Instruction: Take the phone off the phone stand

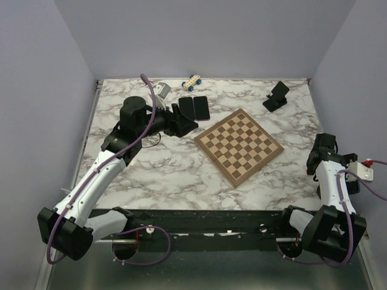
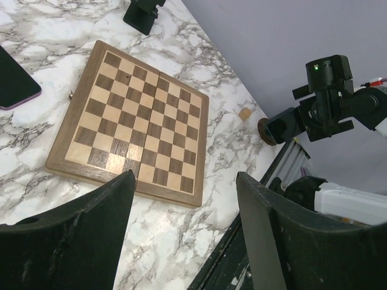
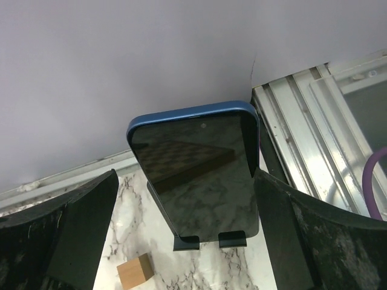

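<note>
**One phone on its stand, right arm lined up**

The phone [image 3: 199,175], blue-edged with a dark screen, leans on the phone stand [image 1: 277,96] near the front right corner of the table [image 1: 157,175]. The right gripper [image 1: 319,147] sits by the right edge, close to the stand. Its fingers are spread wide and hold nothing, and its wrist view frames the phone squarely. The left gripper [image 1: 188,125] hovers near the middle of the table beside two flat phones [image 1: 194,108], its fingers likewise apart and empty. The step in hand looks like the approach. Next, the right arm would need to advance, straddle the phone's long edges, pinch, and lift it clear of the stand's lip without tipping the stand.
</note>
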Controlling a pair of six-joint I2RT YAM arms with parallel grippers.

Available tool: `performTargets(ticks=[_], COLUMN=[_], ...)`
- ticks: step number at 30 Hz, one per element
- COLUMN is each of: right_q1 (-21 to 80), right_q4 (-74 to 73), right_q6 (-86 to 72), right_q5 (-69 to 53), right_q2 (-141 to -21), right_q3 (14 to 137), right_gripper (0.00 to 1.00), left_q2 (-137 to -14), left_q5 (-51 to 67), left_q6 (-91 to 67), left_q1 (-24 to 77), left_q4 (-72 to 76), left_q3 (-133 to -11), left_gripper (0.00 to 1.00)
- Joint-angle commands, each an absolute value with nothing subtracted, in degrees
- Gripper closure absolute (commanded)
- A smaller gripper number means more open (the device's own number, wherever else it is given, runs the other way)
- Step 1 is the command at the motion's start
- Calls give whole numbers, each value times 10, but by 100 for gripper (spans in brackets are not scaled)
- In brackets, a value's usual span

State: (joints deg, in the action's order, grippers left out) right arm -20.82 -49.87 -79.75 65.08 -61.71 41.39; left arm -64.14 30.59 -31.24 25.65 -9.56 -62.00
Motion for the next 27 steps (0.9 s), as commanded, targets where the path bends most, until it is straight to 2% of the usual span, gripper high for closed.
performTargets(ticks=[1,17,27], right_q1=[-217,-217,-217], right_q4=[-459,-427,-449], right_q6=[-784,-664,-666], right_q5=[661,643,630], right_q2=[-615,-561,-539], right_q3=[397,389,389], right_gripper=[0,0,0], left_q2=[-644,-635,-622], left_q5=[292,299,292], left_q6=[-298,-301,-296], left_q1=[265,272,278], left_q4=[-106,-106,-109], left_q3=[-635,-636,-637], left_gripper=[24,24,24])
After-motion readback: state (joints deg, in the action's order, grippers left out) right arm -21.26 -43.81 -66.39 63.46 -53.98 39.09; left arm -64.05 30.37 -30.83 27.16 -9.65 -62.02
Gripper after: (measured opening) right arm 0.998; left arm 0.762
